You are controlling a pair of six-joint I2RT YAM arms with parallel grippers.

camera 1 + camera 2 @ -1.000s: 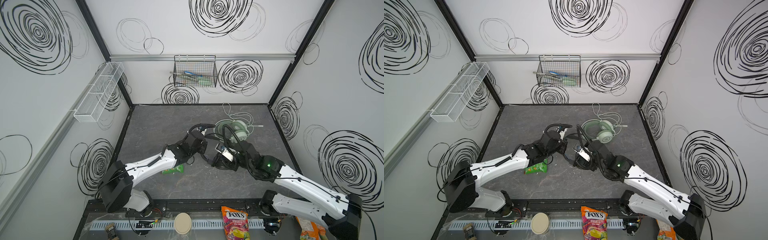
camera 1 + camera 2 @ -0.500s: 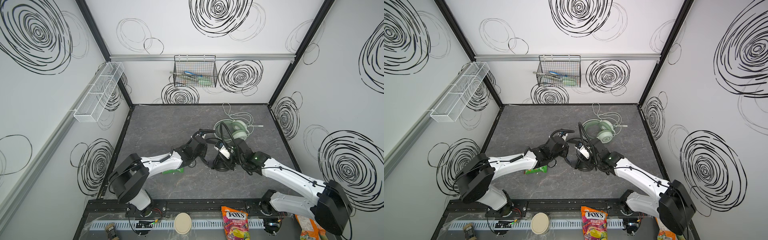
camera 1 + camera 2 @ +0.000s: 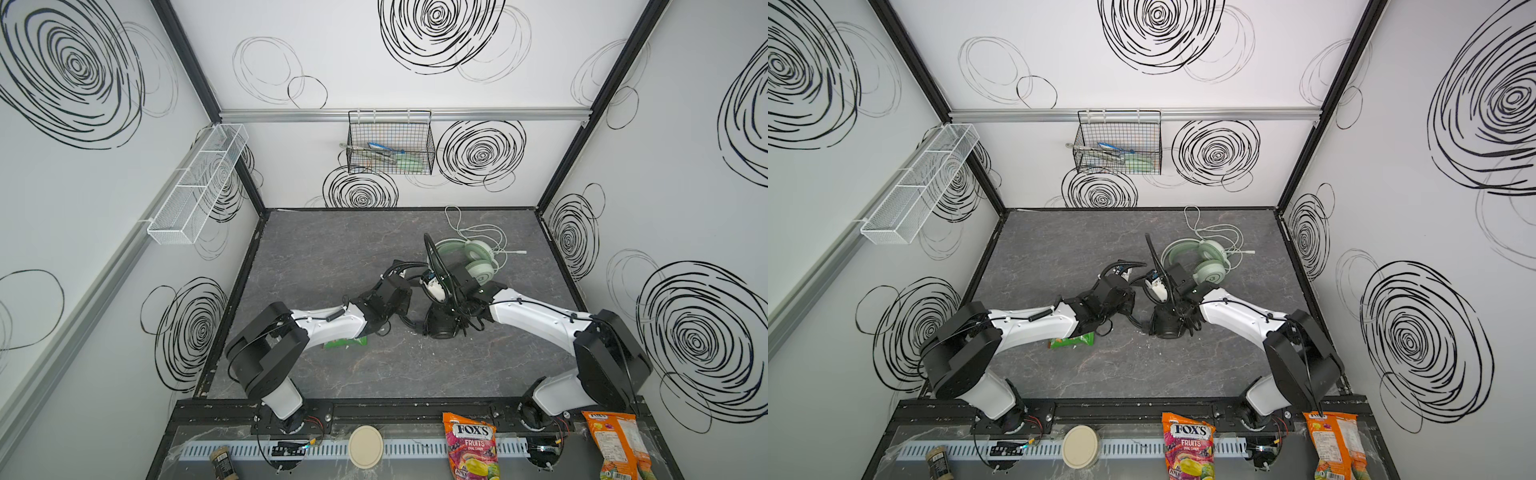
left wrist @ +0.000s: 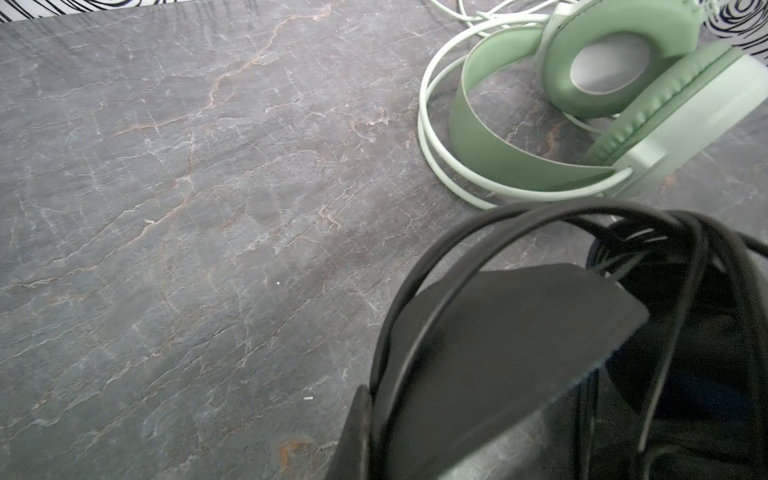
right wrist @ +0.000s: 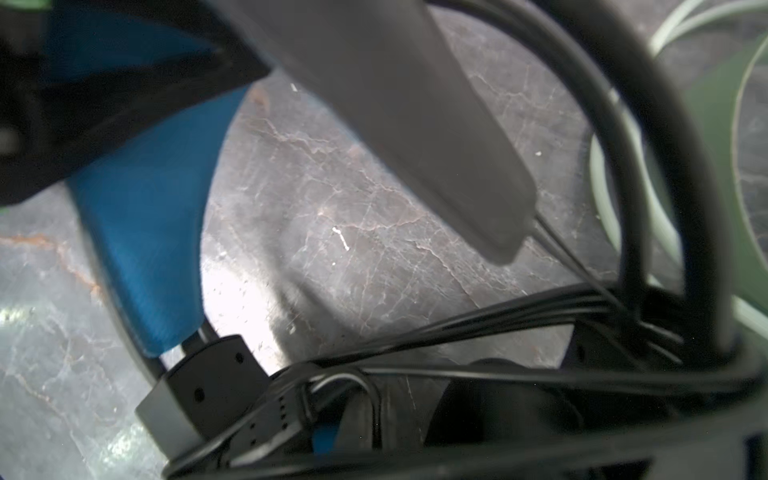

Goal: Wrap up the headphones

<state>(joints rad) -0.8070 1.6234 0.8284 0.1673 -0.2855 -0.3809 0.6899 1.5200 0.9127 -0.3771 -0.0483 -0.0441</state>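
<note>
The black headphones (image 3: pixel 441 328) sit near the middle of the worktop (image 3: pixel 324 257), one earcup down, between the two claws. The left claw (image 3: pixel 404 302) is just beside them on the left, and the right claw (image 3: pixel 460 309) is against them on the right. Both claws are drawn together, but the pictures do not show whether either pinches anything.

In the left wrist view, loops of black cable (image 4: pixel 582 208) arch across a dark finger (image 4: pixel 498 353) — more strands bunch over the black headset beyond it. In the right wrist view a grey finger (image 5: pixel 415 137) reaches through the arch of the blue-lined headband (image 5: pixel 153 224). Several strands of the cable run side by side above the blurred black earcup (image 5: pixel 498 407).

The green headphones (image 3: pixel 478 251) lie just behind the black ones, toward the back right of the worktop. Their pale cable (image 3: pixel 478 228) is strewn in loose loops behind them — not wound round the headset. A green packet (image 3: pixel 345 342) lies partly under the left arm.
</note>
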